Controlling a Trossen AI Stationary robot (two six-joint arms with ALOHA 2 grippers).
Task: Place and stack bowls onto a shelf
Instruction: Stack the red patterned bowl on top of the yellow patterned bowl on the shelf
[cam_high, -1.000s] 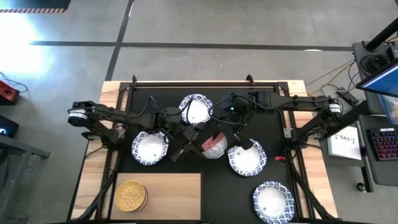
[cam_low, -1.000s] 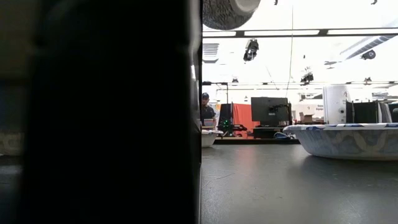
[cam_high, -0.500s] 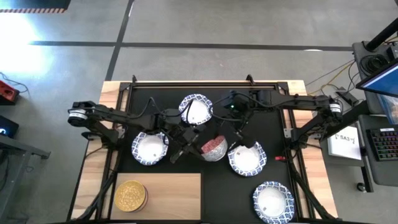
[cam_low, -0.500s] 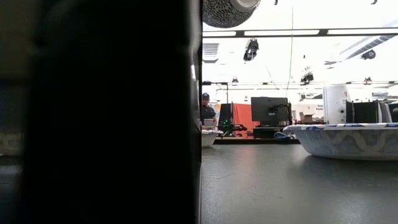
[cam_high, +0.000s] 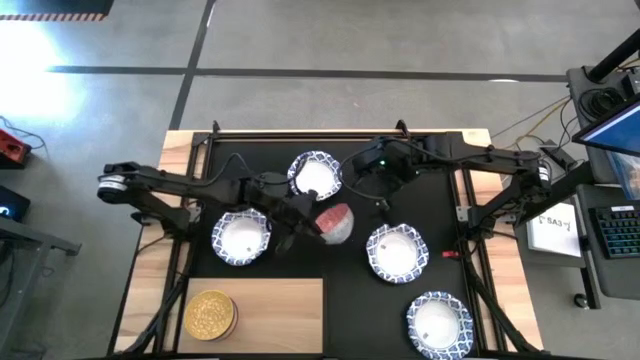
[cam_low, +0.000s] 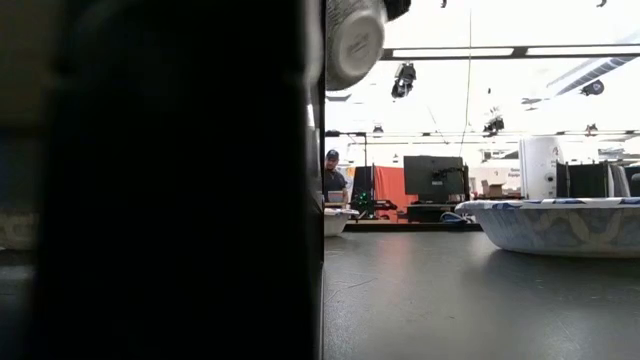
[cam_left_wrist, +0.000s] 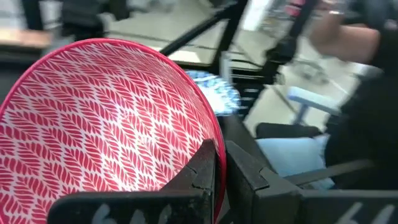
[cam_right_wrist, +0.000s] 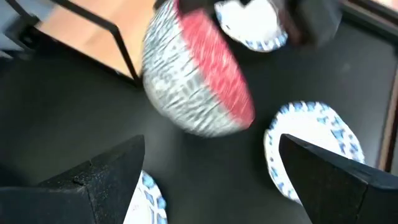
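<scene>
The red-pink bowl (cam_high: 337, 223) has a red leaf-patterned inside and a grey patterned outside. It hangs tipped on its side above the mat's middle in my left gripper (cam_high: 312, 220), which is shut on it. In the low view its white foot (cam_low: 355, 40) faces the camera at the top. My right gripper (cam_high: 383, 192) is open, just beyond the bowl toward the far edge, touching nothing. The right wrist view shows the bowl (cam_right_wrist: 196, 81) ahead of its spread fingers. The golden yellow bowl (cam_high: 210, 315) sits on the light-wood shelf (cam_high: 280, 310). My left gripper pinches the red-pink bowl's rim (cam_left_wrist: 216, 146), one finger (cam_left_wrist: 202, 171) inside the bowl and the other (cam_left_wrist: 249, 180) outside. The fingers come from the table's left. The bowl is lifted clear of the mat and tipped, its opening facing back along the left arm.
White blue-rimmed bowls stand on the black mat: one at the far middle (cam_high: 315, 175), one at the left (cam_high: 240, 237), one right of centre (cam_high: 397, 252), one at the near right (cam_high: 438, 322). A dark shape (cam_low: 160, 180) fills the low view's left half.
My right gripper has drawn back from the red-pink bowl toward the far edge. My left gripper has carried the bowl a little toward the left and far, and has turned it further, so that its foot now faces the near edge.
</scene>
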